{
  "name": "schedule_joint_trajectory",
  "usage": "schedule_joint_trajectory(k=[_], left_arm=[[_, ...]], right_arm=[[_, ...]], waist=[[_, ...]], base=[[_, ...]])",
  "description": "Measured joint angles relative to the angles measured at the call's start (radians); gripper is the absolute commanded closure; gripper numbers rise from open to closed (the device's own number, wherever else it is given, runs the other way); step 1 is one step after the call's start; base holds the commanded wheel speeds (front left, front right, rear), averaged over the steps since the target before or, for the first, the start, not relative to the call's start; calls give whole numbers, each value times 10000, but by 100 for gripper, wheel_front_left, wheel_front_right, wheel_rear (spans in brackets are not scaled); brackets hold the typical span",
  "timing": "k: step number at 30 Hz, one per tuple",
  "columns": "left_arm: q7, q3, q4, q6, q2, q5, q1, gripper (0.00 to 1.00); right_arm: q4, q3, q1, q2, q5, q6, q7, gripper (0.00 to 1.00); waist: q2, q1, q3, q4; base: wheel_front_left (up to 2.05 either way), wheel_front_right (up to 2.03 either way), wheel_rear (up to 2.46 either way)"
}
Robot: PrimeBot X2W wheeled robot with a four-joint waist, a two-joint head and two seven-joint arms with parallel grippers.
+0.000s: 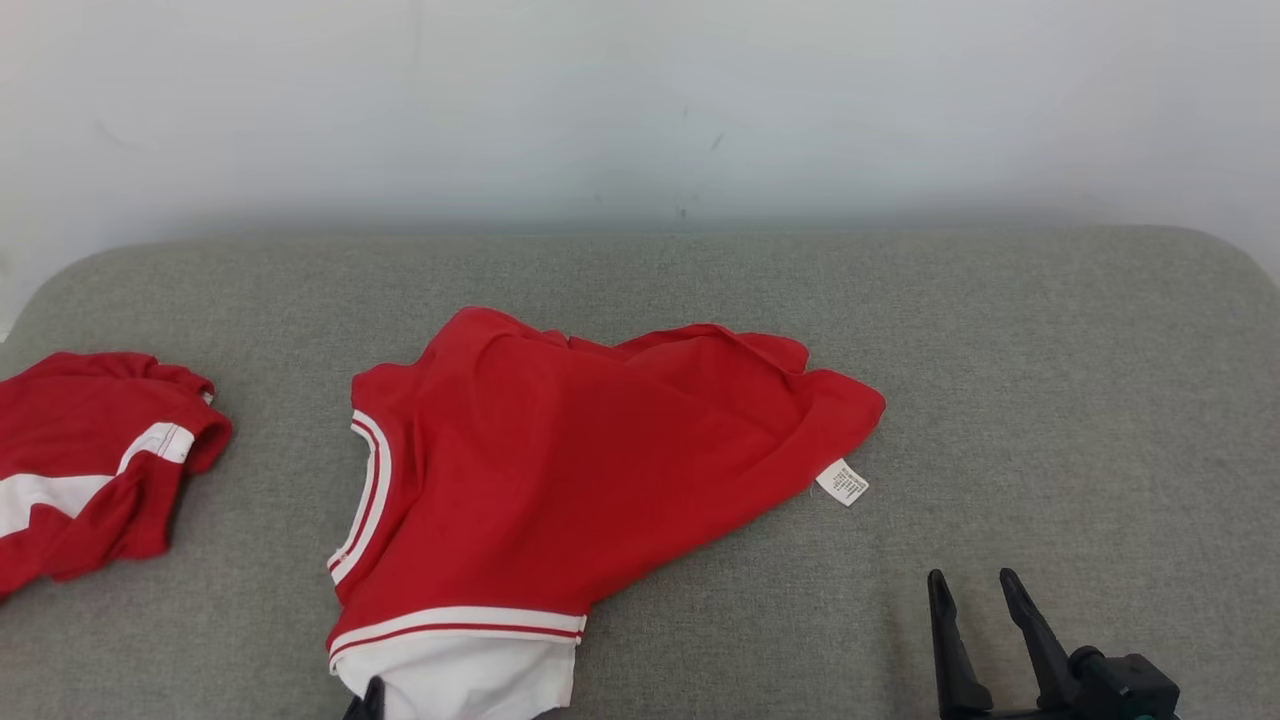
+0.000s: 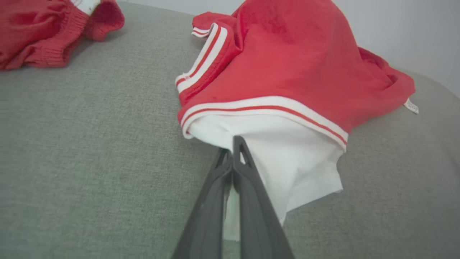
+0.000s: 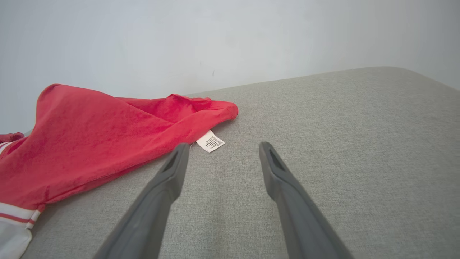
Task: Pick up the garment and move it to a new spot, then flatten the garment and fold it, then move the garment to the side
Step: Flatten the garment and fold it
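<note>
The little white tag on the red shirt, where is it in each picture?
Head view: the tag lies right of the middle, at the red shirt's right edge, on the grey cushion.
Left wrist view: the tag is at the far right, under the shirt's tip.
Right wrist view: the tag is near the middle, under the shirt's tip.
Shared landmark: the shirt's red-and-white striped hem.

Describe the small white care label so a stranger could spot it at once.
On the wide grey fabric-covered surface, find the crumpled red garment with white striped trim in the middle. At its right edge lies a small white rectangular care label. Unlike the garment's plain white bands, it is tiny and carries dark print.
</note>
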Motion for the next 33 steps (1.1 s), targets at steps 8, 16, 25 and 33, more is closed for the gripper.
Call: schedule_joint_trajectory(k=[8, 16, 25, 33], left_arm=[[-1104, 182, 1024, -67, -125, 255, -359, 0], [-1302, 976, 48, -186, -410, 1695, -337, 0], [-1313, 2048, -1051, -654, -1097, 3281, 210, 0], [-1313, 2646, -1135, -851, -1360, 3839, 362, 0]], right_arm=[[-6, -98, 10, 2, -44, 0, 0, 0], [-75, -121, 6, 2, -59, 0, 0, 0], [-163, -272, 1, 0, -130, 0, 0, 0], [192, -407, -4, 2, -196, 0, 0, 0]], waist=[[0, 0, -104, -34], [0, 0, -110, -3], [0, 0, -52, 46], [0, 0, 10, 43]], base=[[0, 0, 0], [0, 0, 0], [0, 0, 0], [0, 0, 0]])
